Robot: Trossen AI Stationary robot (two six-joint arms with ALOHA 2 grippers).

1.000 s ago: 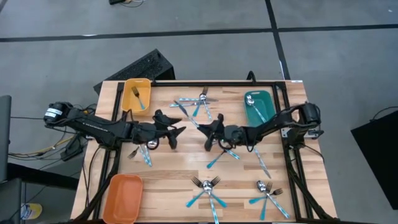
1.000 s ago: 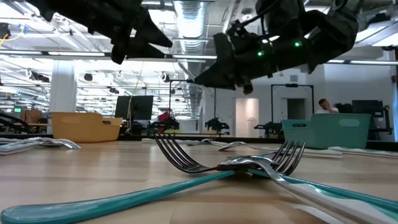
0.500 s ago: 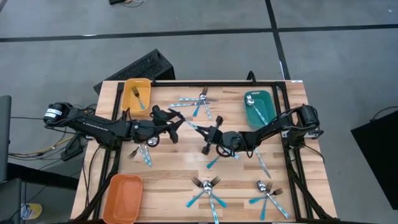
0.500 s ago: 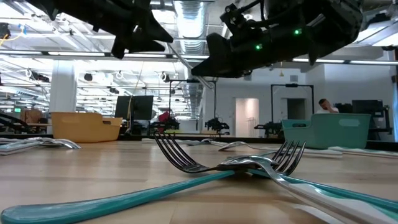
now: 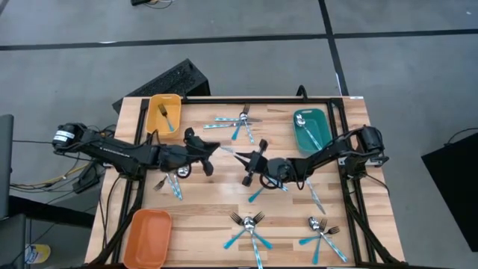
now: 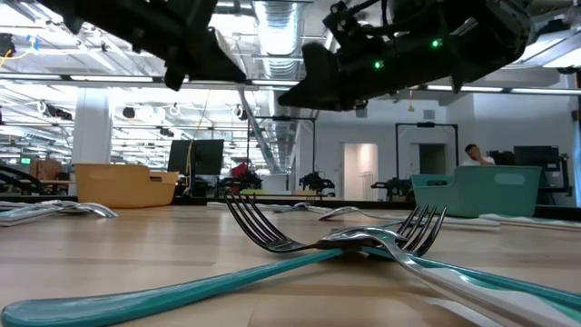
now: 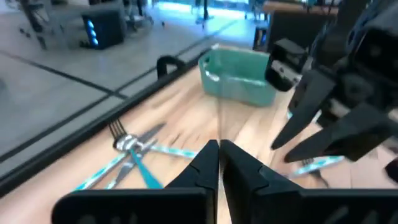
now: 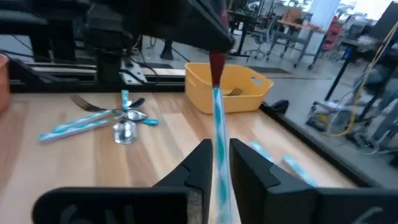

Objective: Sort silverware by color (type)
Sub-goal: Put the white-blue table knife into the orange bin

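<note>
One piece of silverware [image 5: 233,154], slim with a light-blue handle, hangs above the table's middle between my two grippers. My left gripper [image 5: 215,149] is shut on its left end. My right gripper [image 5: 250,161] has the handle between its narrowly parted fingers. Whether it is a fork, spoon or knife I cannot tell. Other silverware lies in small heaps at the far middle [image 5: 237,123], left [image 5: 170,183], near middle [image 5: 250,228] and near right [image 5: 321,235]. My left gripper pinches the piece's far end [image 8: 216,62] between its two fingertips [image 7: 208,158]. It comes in roughly level from the table's left, in line with the piece. That end is lifted clear of the table. My right gripper has the blue handle [image 8: 218,146] between its two fingers [image 8: 200,163]. It comes in roughly level from the table's right, fingers along the handle. The piece runs straight out to the other gripper, clear of the wood.
A yellow tray [image 5: 164,113] holding a fork stands at the far left. A teal tray [image 5: 310,128] with silverware in it is at the far right, an orange tray [image 5: 147,237] at the near left. More pieces [image 5: 314,196] lie below my right arm.
My left gripper, wide open a second ago, has shut on the end of the piece held out by my right gripper. My right gripper has moved slightly toward the left gripper and rolled its wrist, carrying the piece into the left fingers.
</note>
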